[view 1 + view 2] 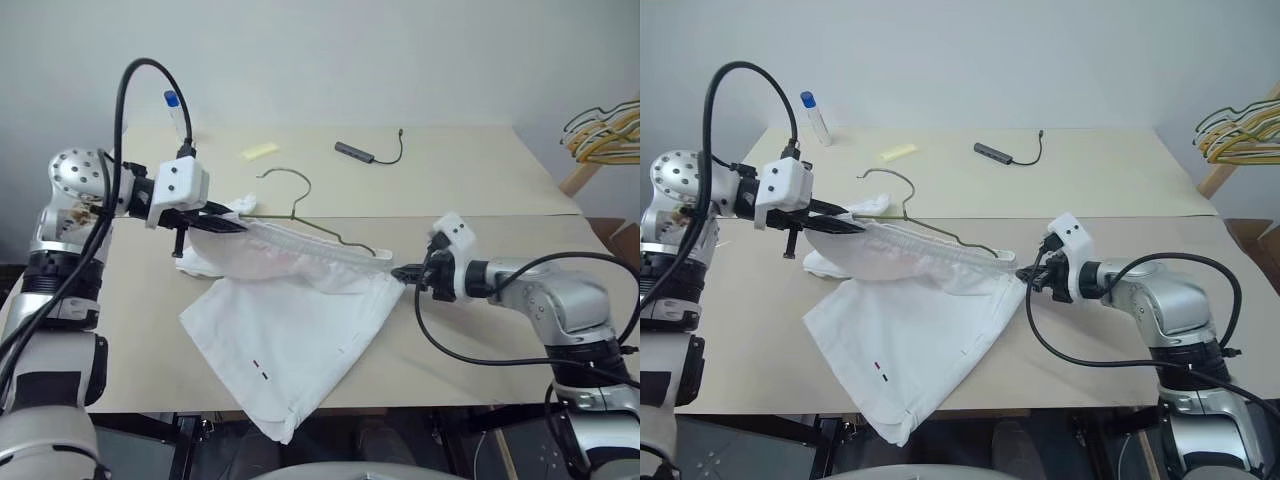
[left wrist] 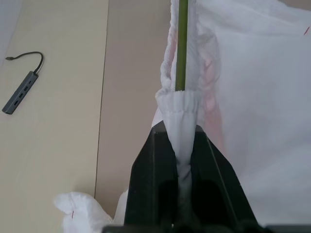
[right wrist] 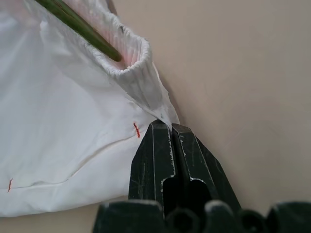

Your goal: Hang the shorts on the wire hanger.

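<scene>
White cloth is seen stretched between the two arms above a pale tan table [image 1: 470, 300]: the shorts [image 1: 290, 330] are held up by their gathered waistband, while the legs droop onto the table and reach its near edge, where small dark dashes are seen near one hem. Within the waistband opening, which serves as the one pocket-like enclosure on view, the lower bar of the wire hanger [image 1: 300, 205] is lodged; its olive wire is seen running inside the elastic band in both wrist views, and its curved hook stands clear above the cloth on the far side. Faint pink marks are visible along the inside of the band. The left gripper [image 1: 222, 222] is closed tightly on one end of the waistband, a bunched fold of elastic being pinched between its black fingers [image 2: 150, 179]. The right gripper [image 1: 403, 272] is closed with its fingers pressed together, and a corner of white cloth just below the other end of the waistband is caught at their tips; the band is thereby drawn taut from side to side. Farther back on the table, well apart from the shorts, a dark adapter with a short cable [image 1: 365, 151], a small yellow note [image 1: 260, 151] and a clear bottle with a blue cap [image 1: 177, 115] are seen. A bunch of yellowish and dark hangers [image 1: 605, 130] is seen past the table's right edge.
</scene>
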Robot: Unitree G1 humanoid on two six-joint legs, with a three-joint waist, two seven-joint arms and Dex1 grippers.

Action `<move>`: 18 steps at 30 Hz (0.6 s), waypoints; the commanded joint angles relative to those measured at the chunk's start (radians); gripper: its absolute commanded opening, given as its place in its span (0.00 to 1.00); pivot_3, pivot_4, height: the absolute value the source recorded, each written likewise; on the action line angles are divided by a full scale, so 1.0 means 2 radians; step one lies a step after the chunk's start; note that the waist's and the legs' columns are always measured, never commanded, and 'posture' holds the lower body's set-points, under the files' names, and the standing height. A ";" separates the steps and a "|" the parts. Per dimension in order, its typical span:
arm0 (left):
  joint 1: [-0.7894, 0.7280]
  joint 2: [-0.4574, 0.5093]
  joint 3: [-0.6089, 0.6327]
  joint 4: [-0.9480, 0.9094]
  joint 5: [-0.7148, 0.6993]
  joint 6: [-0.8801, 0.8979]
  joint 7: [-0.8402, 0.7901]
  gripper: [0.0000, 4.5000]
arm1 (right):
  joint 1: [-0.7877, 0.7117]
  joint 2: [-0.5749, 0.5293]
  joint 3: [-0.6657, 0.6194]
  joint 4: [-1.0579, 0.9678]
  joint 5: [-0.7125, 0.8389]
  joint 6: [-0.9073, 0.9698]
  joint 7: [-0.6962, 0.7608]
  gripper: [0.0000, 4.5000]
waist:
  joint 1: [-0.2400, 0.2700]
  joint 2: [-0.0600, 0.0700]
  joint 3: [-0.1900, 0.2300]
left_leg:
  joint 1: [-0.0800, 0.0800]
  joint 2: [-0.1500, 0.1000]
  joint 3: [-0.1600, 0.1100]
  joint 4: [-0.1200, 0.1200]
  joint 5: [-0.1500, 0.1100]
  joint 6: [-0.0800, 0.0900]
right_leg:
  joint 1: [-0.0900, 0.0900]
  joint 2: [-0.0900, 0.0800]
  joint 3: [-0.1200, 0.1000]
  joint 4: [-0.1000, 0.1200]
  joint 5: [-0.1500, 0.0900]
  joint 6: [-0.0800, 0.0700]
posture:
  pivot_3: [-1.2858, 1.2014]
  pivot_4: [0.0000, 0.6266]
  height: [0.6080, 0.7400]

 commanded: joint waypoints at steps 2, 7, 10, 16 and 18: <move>-0.011 0.009 0.011 -0.003 -0.002 -0.008 -0.009 0.00 | 0.005 -0.031 -0.009 -0.036 -0.022 -0.030 -0.001 0.00 | 0.000 0.000 0.000 | 0.000 0.000 0.000 0.000 0.000 0.000 | 0.000 0.000 0.000 0.000 0.000 0.000 | 0.49 0.00 1.00; -0.009 0.009 0.010 -0.011 0.005 -0.011 -0.004 0.00 | -0.039 -0.055 0.005 -0.093 -0.022 -0.053 0.024 0.00 | -0.002 0.000 0.000 | 0.000 0.000 0.000 0.000 0.000 0.000 | 0.000 0.000 0.000 0.000 0.000 0.000 | 0.49 0.00 1.00; -0.016 0.005 0.008 -0.015 0.015 -0.016 0.011 0.00 | -0.087 -0.074 0.039 -0.118 -0.034 -0.057 0.051 0.00 | -0.008 0.000 0.000 | 0.000 0.000 0.000 0.000 0.000 0.000 | 0.000 0.000 0.000 0.000 0.000 0.000 | 0.49 0.00 1.00; -0.023 -0.002 0.005 -0.016 0.029 -0.031 0.029 0.00 | -0.162 -0.089 0.094 -0.130 -0.066 -0.079 0.089 0.00 | -0.010 0.000 0.000 | 0.000 0.000 0.000 0.000 0.000 0.000 | 0.000 0.000 0.000 0.000 0.000 0.000 | 0.50 0.00 1.00; -0.021 -0.001 0.006 -0.013 0.030 -0.032 0.031 0.00 | -0.178 -0.091 0.110 -0.128 -0.078 -0.088 0.101 0.00 | -0.010 0.000 0.000 | 0.000 0.000 0.000 0.000 0.000 0.000 | 0.000 0.000 0.000 0.000 0.000 0.000 | 0.50 0.00 1.00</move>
